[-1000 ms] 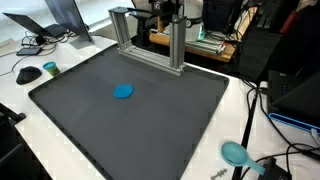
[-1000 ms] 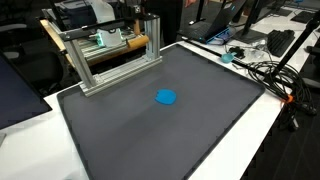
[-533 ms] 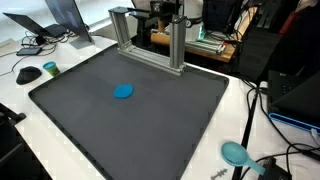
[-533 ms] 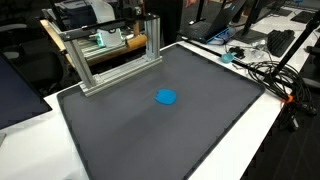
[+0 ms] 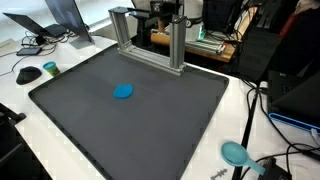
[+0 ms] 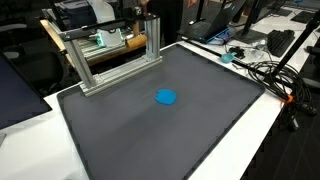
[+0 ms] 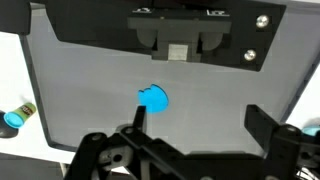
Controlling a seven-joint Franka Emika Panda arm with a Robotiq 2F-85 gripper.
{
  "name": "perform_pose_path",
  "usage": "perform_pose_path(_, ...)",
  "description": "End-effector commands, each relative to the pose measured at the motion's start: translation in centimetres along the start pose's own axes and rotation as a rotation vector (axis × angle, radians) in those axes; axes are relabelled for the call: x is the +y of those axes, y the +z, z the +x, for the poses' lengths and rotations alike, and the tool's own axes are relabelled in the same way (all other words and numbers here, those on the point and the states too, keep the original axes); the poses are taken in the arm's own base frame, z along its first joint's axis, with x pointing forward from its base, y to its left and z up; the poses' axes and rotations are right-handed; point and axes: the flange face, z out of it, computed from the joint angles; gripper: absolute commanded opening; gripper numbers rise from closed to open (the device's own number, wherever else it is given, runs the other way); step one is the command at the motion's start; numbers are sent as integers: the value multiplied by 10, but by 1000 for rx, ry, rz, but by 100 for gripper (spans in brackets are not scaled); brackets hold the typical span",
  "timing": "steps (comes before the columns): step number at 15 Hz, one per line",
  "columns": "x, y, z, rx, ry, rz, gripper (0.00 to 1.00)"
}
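- A black computer mouse (image 5: 28, 74) lay at the far left on the white bench (image 5: 12, 102), with a small teal round object (image 5: 50, 68) just beside it.
- A large dark grey rubber mat (image 5: 150, 135) covered most of the bench in both exterior views.
- A flat round blue disc (image 5: 123, 91) lay on the mat, left of its middle in an exterior view and well apart from every edge.
- A silver aluminium profile frame (image 5: 150, 35) stood upright along the far edge of the mat, well apart from the disc.
- A teal round dish (image 5: 235, 152) sat off the mat on the bench at the near right corner, beside black cables (image 5: 270, 165).
- In the wrist view the black fingers (image 7: 275, 135) stood released and spread wide, grasping nothing. The disc appeared ahead of them, nearer the left-hand finger, untouched and lying on the mat.
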Motion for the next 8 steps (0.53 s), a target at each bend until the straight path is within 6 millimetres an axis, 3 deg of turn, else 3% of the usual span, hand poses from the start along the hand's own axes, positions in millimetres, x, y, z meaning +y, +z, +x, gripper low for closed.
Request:
perform_pose_path(1,-5,14,44,-41,6,-19,100)
perform_pose_path(8,-6,53,114,-103,37,-48,100)
